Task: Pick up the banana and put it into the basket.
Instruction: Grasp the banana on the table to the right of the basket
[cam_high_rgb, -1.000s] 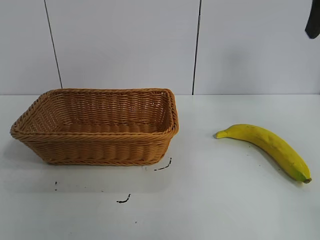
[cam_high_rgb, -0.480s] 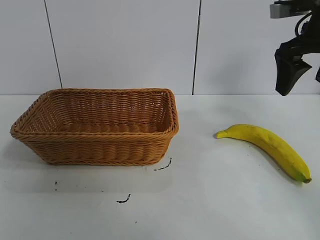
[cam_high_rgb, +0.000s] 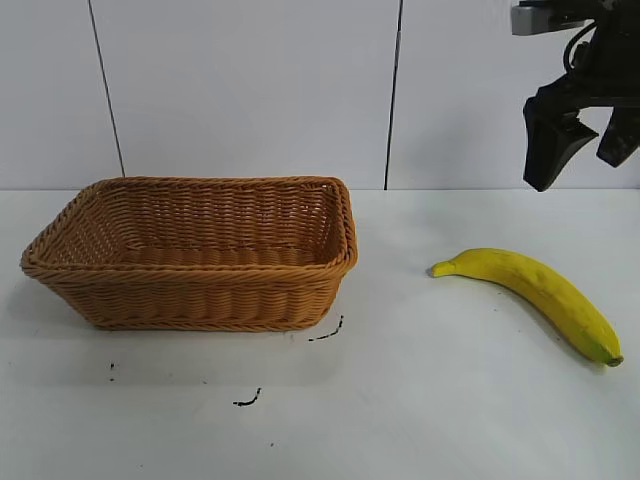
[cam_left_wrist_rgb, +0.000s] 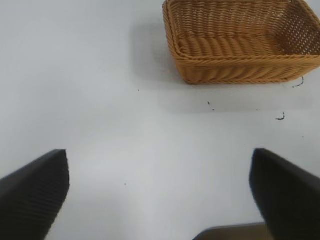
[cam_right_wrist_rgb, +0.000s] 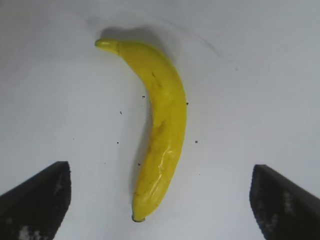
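The yellow banana (cam_high_rgb: 530, 292) lies on the white table at the right, its dark end toward the front right. The wicker basket (cam_high_rgb: 200, 295) stands at the left and holds nothing. My right gripper (cam_high_rgb: 582, 160) hangs open, high above and behind the banana. In the right wrist view the banana (cam_right_wrist_rgb: 162, 120) lies lengthwise between the wide-open fingers of the right gripper (cam_right_wrist_rgb: 160, 205), well below them. My left gripper (cam_left_wrist_rgb: 160, 200) is open over bare table, away from the basket (cam_left_wrist_rgb: 240, 72). It is out of the exterior view.
Small black marks (cam_high_rgb: 325, 333) lie on the table in front of the basket. A white panelled wall (cam_high_rgb: 250, 90) stands behind the table. Open table lies between the basket and the banana.
My right gripper has come down into the exterior view at the top right and moved left, toward the space above the banana. The banana and basket have not moved.
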